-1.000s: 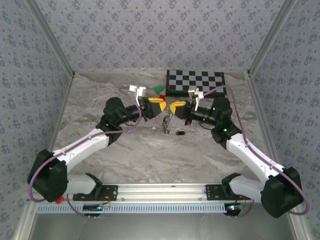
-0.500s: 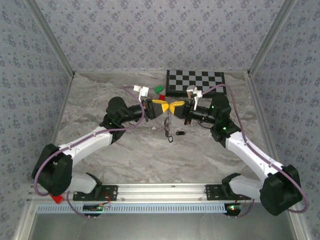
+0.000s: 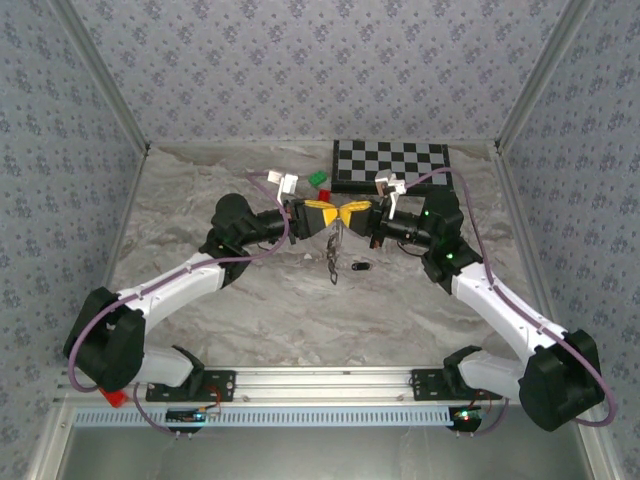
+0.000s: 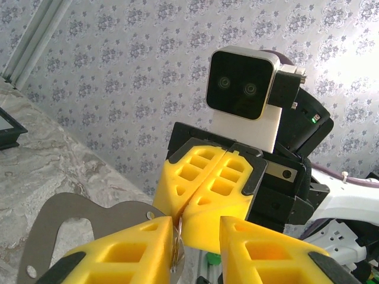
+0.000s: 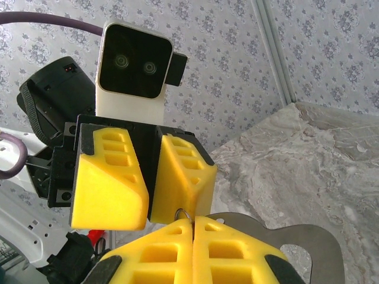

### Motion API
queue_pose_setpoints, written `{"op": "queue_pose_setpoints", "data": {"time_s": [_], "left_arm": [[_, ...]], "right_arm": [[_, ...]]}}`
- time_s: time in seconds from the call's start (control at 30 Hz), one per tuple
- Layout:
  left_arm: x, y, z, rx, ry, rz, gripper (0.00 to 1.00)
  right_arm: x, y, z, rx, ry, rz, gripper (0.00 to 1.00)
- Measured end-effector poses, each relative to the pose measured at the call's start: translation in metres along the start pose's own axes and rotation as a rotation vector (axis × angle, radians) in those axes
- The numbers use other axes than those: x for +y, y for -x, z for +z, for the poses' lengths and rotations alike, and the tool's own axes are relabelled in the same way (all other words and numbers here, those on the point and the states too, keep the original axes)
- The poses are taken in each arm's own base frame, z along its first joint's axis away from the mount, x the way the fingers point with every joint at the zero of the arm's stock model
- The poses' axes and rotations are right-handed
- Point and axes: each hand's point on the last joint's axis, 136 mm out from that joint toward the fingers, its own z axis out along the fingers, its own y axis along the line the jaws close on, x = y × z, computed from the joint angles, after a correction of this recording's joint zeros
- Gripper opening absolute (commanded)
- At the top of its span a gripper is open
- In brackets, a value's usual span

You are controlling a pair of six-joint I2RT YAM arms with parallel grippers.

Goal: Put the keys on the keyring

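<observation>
My right gripper point(image 5: 193, 228) pinched tight on thin silvery wire keyring point(image 5: 185, 213) | my left gripper point(image 4: 198, 228) narrowly parted, tip-to-tip, grasp unclear | small grey metal keys point(image 3: 333, 256) dangling beneath

Checkerboard point(image 3: 390, 166) takes far right of worktop point(image 3: 200, 300). Just left of checkerboard, red and green blocks point(image 3: 319, 181) make a tight squeeze. Just in front of checkerboard, left gripper point(image 3: 332, 214) and right gripper point(image 3: 346, 213) sit tip to tip and bar the way across. Right gripper pinched on keyring point(image 3: 336, 229), keys point(image 3: 333, 262) dangling under, so lane beneath is blocked too. Loose key point(image 3: 361, 267) lies on worktop a bit further in front of checkerboard. Far left of checkerboard, bare worktop, wide lane. Well in front of checkerboard, bare strip between both arms.
</observation>
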Motion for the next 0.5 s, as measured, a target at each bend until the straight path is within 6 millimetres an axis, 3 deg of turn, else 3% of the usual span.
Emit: {"op": "queue_pose_setpoints", "data": {"time_s": [0.5], "left_arm": [[0.0003, -0.0024, 0.001, 0.011, -0.009, -0.009, 0.18]], "right_arm": [[-0.0007, 0.0017, -0.0008, -0.005, -0.001, -0.005, 0.0]]}}
